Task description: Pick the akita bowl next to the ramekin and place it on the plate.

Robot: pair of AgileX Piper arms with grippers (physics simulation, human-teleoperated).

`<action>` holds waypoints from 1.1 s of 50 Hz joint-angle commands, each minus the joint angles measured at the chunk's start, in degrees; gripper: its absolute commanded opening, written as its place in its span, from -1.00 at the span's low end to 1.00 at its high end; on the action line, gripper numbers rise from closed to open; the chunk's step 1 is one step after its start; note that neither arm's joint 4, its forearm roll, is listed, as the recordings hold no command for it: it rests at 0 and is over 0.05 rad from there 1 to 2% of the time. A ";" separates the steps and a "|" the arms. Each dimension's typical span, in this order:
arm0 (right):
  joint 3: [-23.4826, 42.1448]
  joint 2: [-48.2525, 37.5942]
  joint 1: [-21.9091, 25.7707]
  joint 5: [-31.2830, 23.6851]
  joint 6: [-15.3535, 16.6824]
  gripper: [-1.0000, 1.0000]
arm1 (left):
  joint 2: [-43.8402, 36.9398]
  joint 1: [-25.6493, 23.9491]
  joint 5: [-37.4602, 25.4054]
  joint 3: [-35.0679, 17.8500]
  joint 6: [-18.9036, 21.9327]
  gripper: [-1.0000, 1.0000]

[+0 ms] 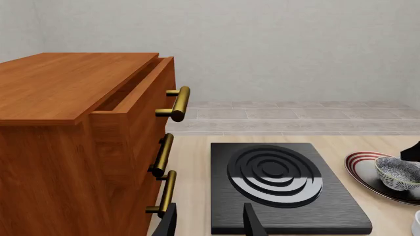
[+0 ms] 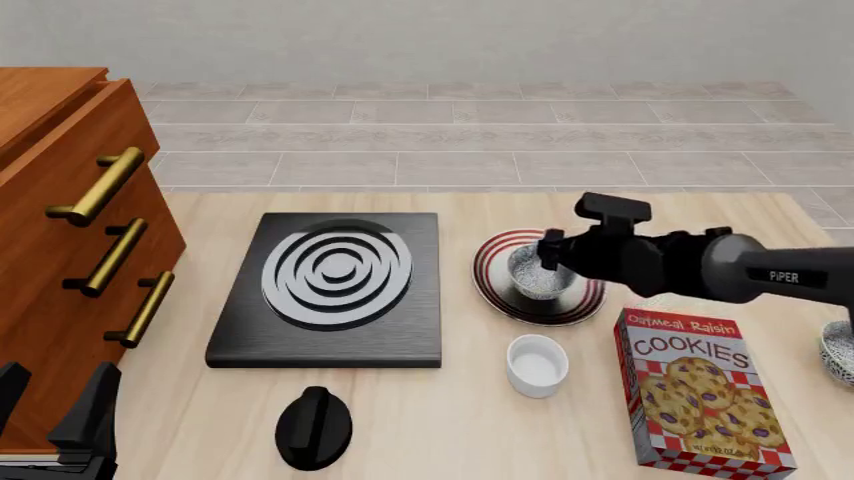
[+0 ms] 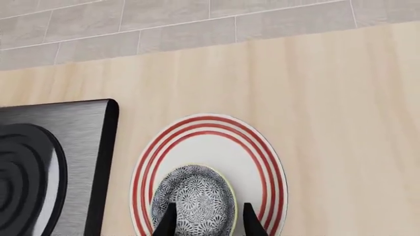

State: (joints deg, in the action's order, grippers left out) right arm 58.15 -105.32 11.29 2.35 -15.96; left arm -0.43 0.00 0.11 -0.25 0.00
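Right tool [image 2: 550, 262] hovers over the plate [image 2: 497, 255], fingers straddling the akita bowl [image 2: 537, 277] rim; grip uncertain. Bowl sits at the plate's middle. Placement step; next, release and lift clear.

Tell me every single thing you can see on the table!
akita bowl: one, speckled grey, on the plate
plate: one, white with red rings, right of the burner
ramekin: one, white, nearer than the plate
burner: one, black with pale rings, middle
knob: one, black, near edge
cookie box: one, red and white, right
second patterned bowl: one, grey, far right edge
cabinet: one, brown, brass handles, left
left end effector: black, open
right end effector: black, around the akita bowl
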 commanded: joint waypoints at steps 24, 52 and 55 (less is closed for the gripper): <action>-3.97 9.05 -1.11 -2.40 0.31 1.00 | 0.00 0.00 0.00 0.00 0.00 1.00; -7.66 16.62 -2.24 -3.79 -0.12 1.00 | 0.00 0.00 0.00 0.00 0.00 1.00; -7.84 17.70 -2.34 -4.22 -0.33 1.00 | 0.00 0.00 0.00 0.00 0.00 1.00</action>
State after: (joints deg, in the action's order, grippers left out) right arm 51.38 -90.30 9.36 -1.22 -16.11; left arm -0.43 0.00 0.11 -0.25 0.00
